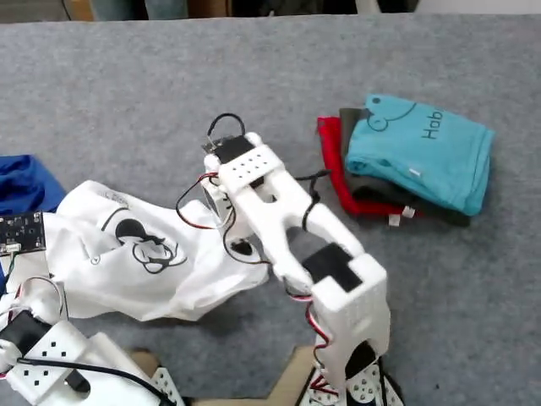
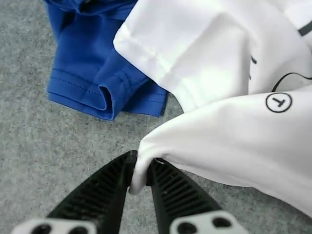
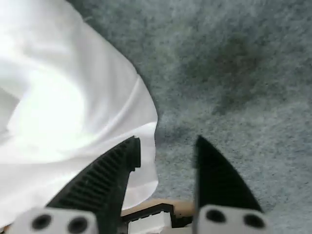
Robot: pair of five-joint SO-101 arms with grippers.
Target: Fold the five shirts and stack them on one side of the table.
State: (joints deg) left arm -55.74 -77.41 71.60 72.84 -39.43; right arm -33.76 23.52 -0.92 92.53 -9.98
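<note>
The white shirt [image 1: 127,254] lies crumpled at the near left of the worktop [image 1: 127,85], its left edge lapping the blue shirt [image 1: 25,182]. The left gripper [image 2: 143,163] has its jaws pinched on only a thin fold of white hem, so a firm pull could let it slip free. The same pull might drag the blue shirt along. The right gripper [image 3: 166,144] has its jaws part open, one over the shirt's right edge and one over bare surface. Closing there may catch a single layer and skew the fold. The folded stack, with the teal shirt [image 1: 423,152] on top, sits well apart at the far right. The worktop's grey felt-like cover probably clings to cloth. Beyond its far edge the room is unclear.
</note>
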